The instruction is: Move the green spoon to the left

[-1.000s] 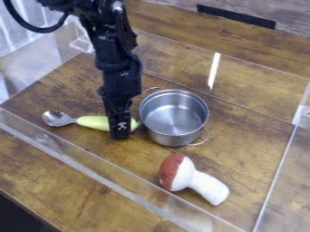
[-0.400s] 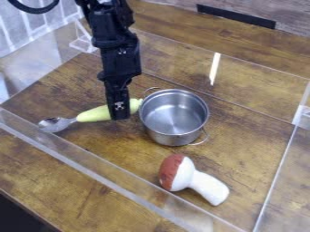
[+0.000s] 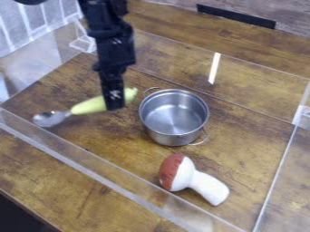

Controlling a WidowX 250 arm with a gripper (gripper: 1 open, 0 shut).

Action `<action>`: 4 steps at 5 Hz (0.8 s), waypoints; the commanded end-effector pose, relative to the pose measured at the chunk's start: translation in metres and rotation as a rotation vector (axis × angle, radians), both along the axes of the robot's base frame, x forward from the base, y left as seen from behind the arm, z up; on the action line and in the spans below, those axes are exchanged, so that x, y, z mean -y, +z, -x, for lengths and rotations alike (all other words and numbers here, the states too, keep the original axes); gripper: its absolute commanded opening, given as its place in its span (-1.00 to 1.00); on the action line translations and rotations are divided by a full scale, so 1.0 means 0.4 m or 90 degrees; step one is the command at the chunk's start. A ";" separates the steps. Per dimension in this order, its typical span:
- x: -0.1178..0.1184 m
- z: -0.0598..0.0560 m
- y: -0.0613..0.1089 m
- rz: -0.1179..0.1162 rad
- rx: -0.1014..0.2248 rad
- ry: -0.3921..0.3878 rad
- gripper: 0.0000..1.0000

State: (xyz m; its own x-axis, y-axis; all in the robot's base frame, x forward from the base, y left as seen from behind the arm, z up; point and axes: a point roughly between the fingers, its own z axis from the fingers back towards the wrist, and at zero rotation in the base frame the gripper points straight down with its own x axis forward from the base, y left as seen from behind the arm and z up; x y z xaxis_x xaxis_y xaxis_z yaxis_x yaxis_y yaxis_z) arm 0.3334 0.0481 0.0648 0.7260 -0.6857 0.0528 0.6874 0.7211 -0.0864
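The green spoon [image 3: 80, 108] has a yellow-green handle and a silver bowl that points left. It hangs tilted, with the handle end raised. My gripper [image 3: 115, 98] comes straight down from the black arm and is shut on the right end of the handle. The fingertips are dark and blurred against the handle. Spoon and gripper are just left of the metal pot [image 3: 173, 116], with a small gap between them.
A toy mushroom [image 3: 191, 177] with a brown cap lies at the front right. A clear plastic wall [image 3: 72, 159] runs along the front of the wooden table. A small white upright piece [image 3: 215, 70] stands behind the pot.
The gripper closed on the spoon's handle, then rose and shifted slightly left and back, carrying the spoon with it. The spoon's handle end has come up off the table.
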 end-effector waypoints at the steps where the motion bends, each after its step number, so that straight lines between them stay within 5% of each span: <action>1: -0.092 -0.031 0.047 -0.017 0.059 0.051 -1.00; 4: -0.075 -0.021 0.084 -0.025 0.102 0.020 -1.00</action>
